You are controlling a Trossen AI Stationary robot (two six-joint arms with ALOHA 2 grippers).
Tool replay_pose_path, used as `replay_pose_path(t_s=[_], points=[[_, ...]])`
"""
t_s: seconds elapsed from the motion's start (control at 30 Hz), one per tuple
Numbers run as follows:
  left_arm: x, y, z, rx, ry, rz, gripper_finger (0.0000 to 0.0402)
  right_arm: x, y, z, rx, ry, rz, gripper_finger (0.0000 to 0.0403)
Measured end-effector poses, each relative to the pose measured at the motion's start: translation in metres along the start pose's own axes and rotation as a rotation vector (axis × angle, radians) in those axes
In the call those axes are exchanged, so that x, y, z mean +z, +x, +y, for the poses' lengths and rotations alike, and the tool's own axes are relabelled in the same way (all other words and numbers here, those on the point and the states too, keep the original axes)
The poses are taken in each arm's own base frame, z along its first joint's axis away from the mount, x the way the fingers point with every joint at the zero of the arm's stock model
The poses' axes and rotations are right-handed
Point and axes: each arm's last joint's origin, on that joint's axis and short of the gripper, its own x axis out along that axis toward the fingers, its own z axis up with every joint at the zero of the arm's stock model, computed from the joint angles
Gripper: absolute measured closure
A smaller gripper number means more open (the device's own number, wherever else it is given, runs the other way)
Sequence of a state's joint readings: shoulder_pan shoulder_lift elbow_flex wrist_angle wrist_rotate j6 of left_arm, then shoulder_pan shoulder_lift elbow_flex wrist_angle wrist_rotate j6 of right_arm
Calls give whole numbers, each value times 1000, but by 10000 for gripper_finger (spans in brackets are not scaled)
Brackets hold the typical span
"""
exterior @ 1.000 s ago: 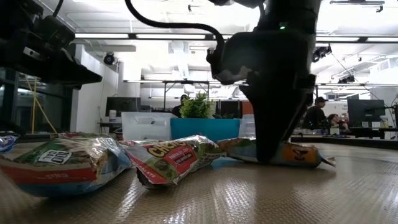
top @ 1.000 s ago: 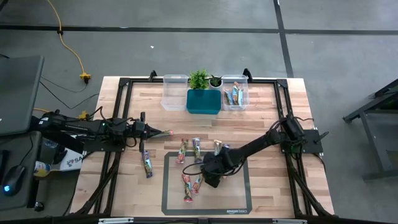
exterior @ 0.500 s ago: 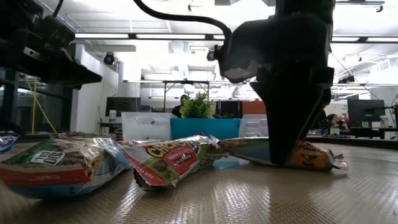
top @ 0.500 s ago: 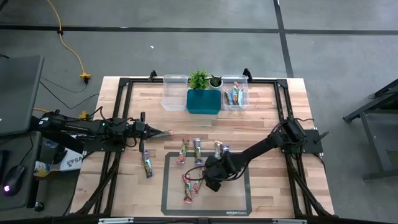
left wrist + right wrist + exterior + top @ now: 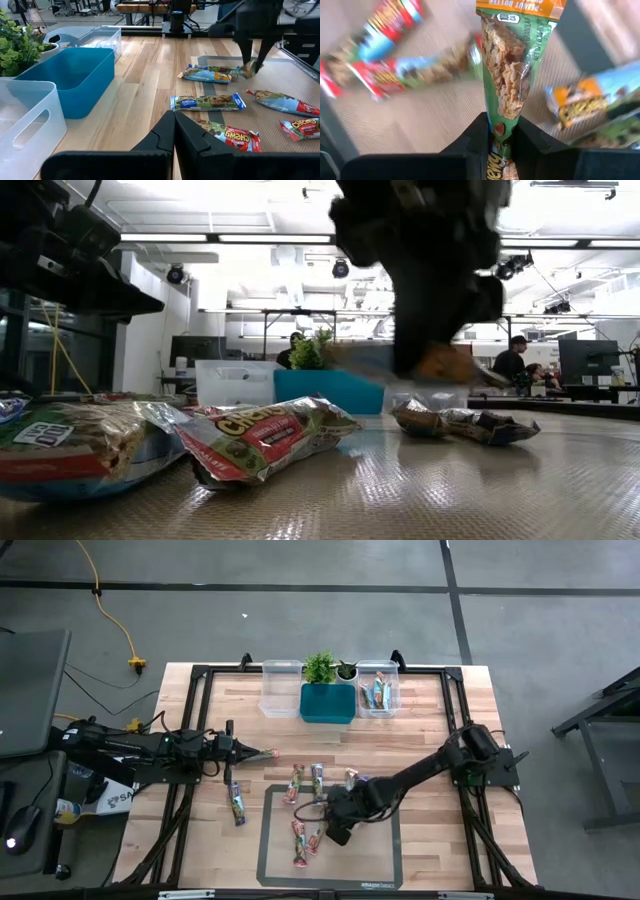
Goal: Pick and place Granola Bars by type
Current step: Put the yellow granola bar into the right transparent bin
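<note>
Above the dark rectangular mat near the table's front edge, the right gripper has its two fingers clamped narrowly near the middle of a green-and-orange peanut-butter granola bar in a clear-windowed wrapper, which hangs clear of the mat in the low view. Remaining shiny-wrapped granola bars lie loose: two red-labelled ones on the mat's left part, a row of three or four just beyond the mat's far edge, and a purple-blue one alone on the bare wooden table to the left. Along the far edge stand a clear plastic bin on the left, a teal rectangular tub with small green plants behind it, and a clear plastic bin on the right that already holds a few bars. The left gripper waits over the left side of the table, its fingers pressed together with nothing between them.

Step in hand, by judgement: the pick looks complete and the carry to a sorting bin is due. The next move calls for raising the bar high enough to clear the loose row and the bin rims, travelling to the far edge, and choosing the bin that matches this bar's type; which bin that is cannot be told, since the wrappers in the right bin are too small to read. The grip sits near the wrapper's middle, though the bar may still swing during travel
</note>
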State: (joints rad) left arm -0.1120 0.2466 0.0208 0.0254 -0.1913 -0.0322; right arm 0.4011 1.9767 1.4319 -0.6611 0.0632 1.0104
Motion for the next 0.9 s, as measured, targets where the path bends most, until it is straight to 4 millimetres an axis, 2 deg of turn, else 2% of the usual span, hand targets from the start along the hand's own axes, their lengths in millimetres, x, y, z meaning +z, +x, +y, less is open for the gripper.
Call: replay_pose_path(t_s=[0.23,0.5,0.67,0.9], points=[[0,0,0,0,0,0,400,23,-31,4,149,-9,-140,350],[0,0,0,0,0,0,400,54,-69,3,235,-6,-444,350],[0,0,0,1,0,0,400,74,-92,-2,245,-9,-643,350],[0,0,0,0,0,0,400,104,-136,-19,270,17,-901,350]])
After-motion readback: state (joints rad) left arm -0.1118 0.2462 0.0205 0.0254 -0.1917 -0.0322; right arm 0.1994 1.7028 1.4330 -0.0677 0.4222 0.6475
